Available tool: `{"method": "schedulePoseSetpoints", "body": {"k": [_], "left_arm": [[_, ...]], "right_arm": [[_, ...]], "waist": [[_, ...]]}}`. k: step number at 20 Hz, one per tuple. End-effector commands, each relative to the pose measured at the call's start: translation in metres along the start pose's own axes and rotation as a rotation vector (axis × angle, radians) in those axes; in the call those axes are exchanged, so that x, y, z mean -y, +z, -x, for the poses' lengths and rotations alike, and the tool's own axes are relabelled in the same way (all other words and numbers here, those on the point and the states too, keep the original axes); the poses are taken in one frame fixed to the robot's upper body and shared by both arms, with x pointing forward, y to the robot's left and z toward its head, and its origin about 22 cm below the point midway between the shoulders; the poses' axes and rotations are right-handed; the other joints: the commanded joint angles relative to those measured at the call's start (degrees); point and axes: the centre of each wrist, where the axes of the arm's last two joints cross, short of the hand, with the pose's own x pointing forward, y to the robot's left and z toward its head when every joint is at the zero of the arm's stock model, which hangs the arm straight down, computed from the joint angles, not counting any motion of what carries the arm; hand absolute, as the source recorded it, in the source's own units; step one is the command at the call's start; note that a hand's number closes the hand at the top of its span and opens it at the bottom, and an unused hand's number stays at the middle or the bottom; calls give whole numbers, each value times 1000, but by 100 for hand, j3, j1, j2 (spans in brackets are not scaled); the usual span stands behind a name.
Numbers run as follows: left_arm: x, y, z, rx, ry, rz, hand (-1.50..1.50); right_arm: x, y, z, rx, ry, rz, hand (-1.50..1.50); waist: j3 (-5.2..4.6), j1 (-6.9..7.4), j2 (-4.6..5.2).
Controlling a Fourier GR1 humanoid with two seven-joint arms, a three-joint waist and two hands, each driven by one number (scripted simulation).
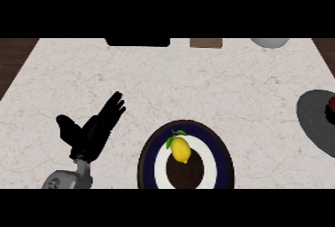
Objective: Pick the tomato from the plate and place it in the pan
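L black hand [91,131] rests open over the pale marble counter [196,80], fingers straight, holding nothing. Just right: round dark-blue plate w/ white ring [211,159], yellow lemon w/ green leaf [181,149] on it. Far right edge: dark grey pan [314,117], red tomato [332,106] inside, mostly cut off.

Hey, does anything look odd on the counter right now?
No. The plate holds a lemon, not a tomato. A red thing, perhaps the tomato, shows at the pan, cut off by the right edge. The left hand rests open.
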Motion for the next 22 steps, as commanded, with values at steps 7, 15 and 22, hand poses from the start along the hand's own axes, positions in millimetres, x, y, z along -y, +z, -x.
{"method": "schedulePoseSetpoints", "body": {"k": [7,15,22], "left_arm": [[2,-5,-8,21,-8,32,0],[-3,10,-8,20,-1,41,0],[1,5,-6,13,22,2,0]], "right_arm": [[10,-34,47,-172,116,-64,150],[9,-32,55,-197,34,-252,-150],[3,-27,53,-163,-384,-76,-150]], "waist": [[4,160,87],[28,215,72],[37,24,35]]}}
